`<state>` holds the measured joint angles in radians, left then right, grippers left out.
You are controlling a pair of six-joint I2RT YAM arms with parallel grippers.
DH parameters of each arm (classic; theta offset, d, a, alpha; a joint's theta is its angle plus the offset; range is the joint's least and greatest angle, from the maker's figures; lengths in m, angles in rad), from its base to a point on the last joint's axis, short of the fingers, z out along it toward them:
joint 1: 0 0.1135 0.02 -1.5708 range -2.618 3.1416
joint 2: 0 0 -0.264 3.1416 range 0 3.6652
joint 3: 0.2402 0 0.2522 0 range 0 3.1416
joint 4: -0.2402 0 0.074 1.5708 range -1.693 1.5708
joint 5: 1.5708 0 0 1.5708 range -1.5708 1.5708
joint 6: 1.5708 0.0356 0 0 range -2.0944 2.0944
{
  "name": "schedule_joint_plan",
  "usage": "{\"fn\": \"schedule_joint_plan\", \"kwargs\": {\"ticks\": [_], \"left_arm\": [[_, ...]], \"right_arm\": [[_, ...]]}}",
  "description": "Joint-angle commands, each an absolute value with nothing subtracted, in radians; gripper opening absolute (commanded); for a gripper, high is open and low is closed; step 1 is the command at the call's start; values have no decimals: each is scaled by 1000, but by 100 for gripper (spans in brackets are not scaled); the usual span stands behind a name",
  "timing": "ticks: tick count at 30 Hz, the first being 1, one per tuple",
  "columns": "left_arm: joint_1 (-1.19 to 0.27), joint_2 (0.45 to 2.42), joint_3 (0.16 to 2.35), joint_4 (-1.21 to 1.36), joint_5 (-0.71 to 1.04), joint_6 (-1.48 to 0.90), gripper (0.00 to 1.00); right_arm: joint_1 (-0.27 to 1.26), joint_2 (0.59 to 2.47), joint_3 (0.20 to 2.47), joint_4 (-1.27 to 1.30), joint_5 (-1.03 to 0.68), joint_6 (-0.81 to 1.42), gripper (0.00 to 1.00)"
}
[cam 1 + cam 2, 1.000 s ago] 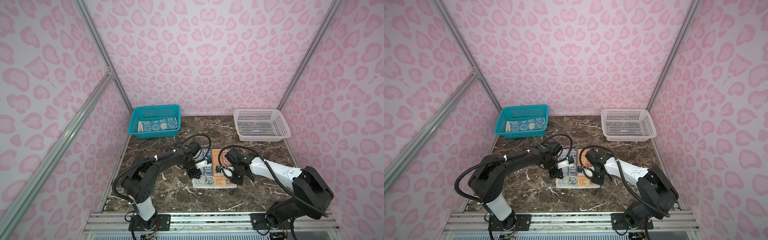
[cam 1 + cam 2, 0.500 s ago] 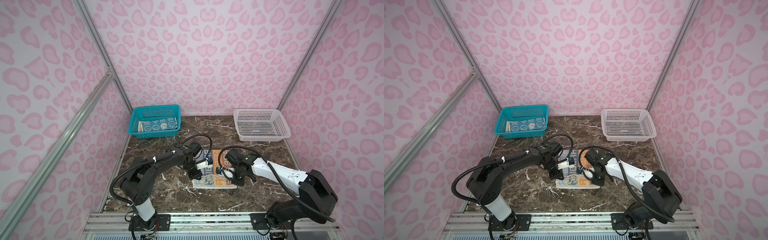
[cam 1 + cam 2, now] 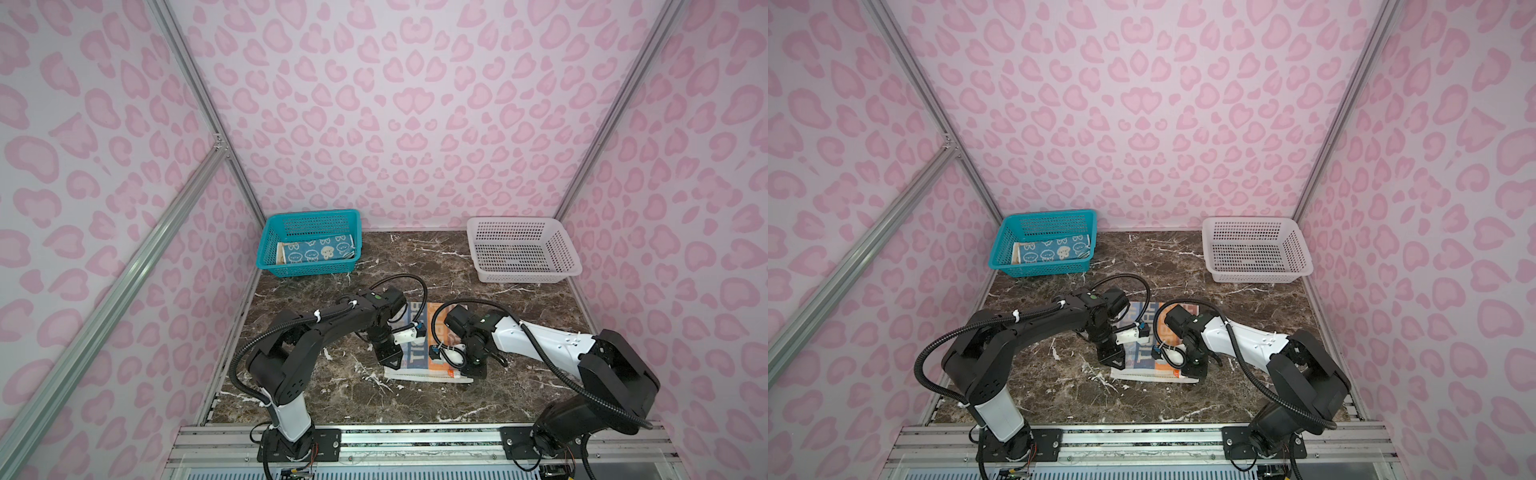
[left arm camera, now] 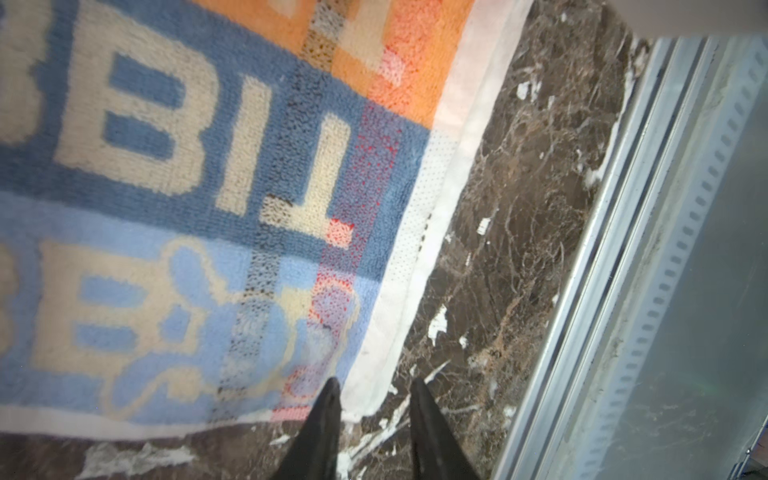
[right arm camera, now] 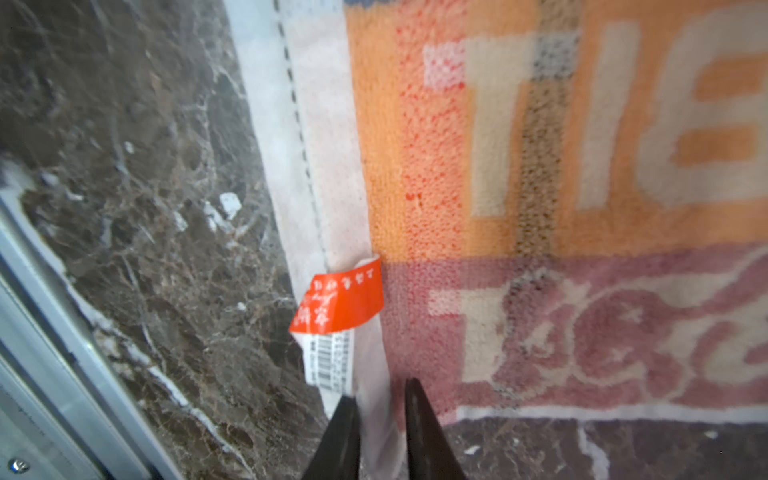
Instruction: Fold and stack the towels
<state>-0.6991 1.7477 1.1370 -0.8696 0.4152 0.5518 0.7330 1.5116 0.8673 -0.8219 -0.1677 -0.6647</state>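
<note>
Lower centre: left gripper is spread at the near corner of the RABBIT towel; right gripper barely parted astride its hem, grip untellable. Soft light terry, best pinched at corners. Upper left: blue bunny towel is held in teal basket.

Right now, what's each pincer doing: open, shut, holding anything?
Left pincer: open at the towel corner, holding nothing.
Right pincer: slightly open, towel hem between its jaws, not clamped.
</note>
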Motion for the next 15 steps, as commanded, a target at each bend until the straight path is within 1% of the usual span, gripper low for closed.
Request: {"fn": "schedule_joint_plan", "kwargs": {"ticks": [1, 6, 9, 10, 11, 13, 15], "left_arm": [[-699, 1723, 1134, -903, 442, 582, 41], [-699, 1700, 1120, -867, 393, 554, 40], [-697, 1688, 1121, -832, 380, 526, 37], [-695, 1685, 1121, -813, 379, 511, 37], [-690, 1682, 1121, -791, 379, 494, 32], [-673, 1671, 1118, -737, 367, 447, 29], [-647, 1654, 1114, -680, 377, 397, 28]], "right_arm": [[735, 1481, 856, -848, -184, -679, 27], [729, 1409, 850, -858, -196, -671, 33], [720, 1350, 840, -836, -188, -654, 36], [714, 1331, 837, -822, -189, -645, 36], [708, 1313, 835, -803, -187, -633, 36], [694, 1282, 824, -740, -163, -575, 33], [662, 1249, 812, -674, -167, -510, 31]]}}
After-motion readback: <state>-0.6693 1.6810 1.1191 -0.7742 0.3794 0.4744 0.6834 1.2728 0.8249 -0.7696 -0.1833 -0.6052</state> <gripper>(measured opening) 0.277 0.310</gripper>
